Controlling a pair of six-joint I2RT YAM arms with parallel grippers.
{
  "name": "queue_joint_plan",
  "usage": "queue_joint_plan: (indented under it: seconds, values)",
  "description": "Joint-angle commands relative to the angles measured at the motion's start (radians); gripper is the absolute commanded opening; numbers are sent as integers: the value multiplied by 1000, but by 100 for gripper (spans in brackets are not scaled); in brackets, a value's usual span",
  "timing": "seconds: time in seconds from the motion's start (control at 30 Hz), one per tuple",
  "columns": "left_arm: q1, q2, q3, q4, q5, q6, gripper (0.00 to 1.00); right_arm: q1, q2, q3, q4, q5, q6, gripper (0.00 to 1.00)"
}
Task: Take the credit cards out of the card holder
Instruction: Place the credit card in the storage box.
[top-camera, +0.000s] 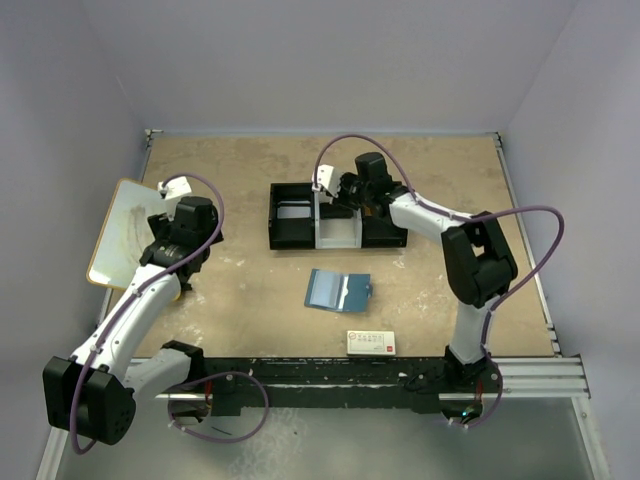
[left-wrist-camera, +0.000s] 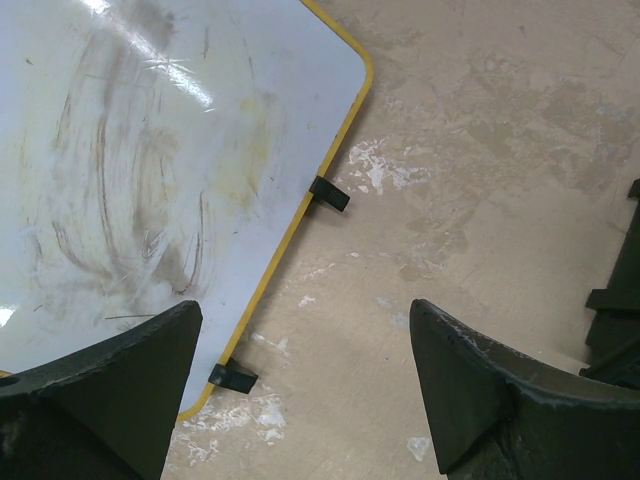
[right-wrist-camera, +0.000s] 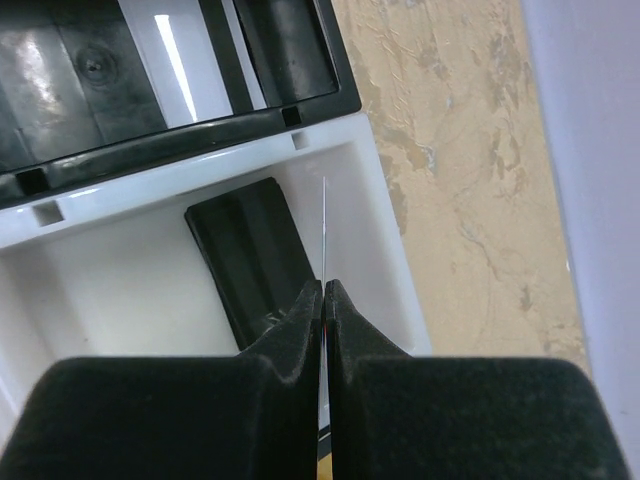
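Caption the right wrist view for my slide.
Right gripper shut on a thin card, edge-on, above the white tray compartment.

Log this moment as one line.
right gripper: shut on card, over tray white compartment | left gripper: open, empty | card holder: lying open

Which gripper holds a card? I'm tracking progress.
The right gripper, shut on a credit card seen edge-on over the compartment tray; the left gripper is open and empty.

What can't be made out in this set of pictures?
- Credit card in the right pincer: right wrist view, edge-on, colour unseen; top view, hidden by that pincer.
- Card holder: top view, too small to tell whether a card remains.
- White box: top view, print too small to read.
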Motion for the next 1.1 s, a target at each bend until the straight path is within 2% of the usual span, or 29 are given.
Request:
queue_joint_plan:
  seconds: [0.0, 0.67, 0.93, 1.0, 1.07]
  values:
    - [3, -11, 2, 40, -21, 21, 83, 4, 29, 75, -19, 23, -69, 0]
    - [4, 12, 4, 42, 9, 38, 82, 22, 156, 131, -30, 82, -139, 2]
    - [3, 17, 3, 43, 12, 38, 82, 27, 151, 125, -66, 96, -131, 9]
    - [3, 20, 4, 44, 14, 40, 82, 27, 139, 127, -79, 85, -130, 17]
    - [3, 23, 5, 43, 16, 40, 82, 31, 127, 134, -101, 71, -127, 19]
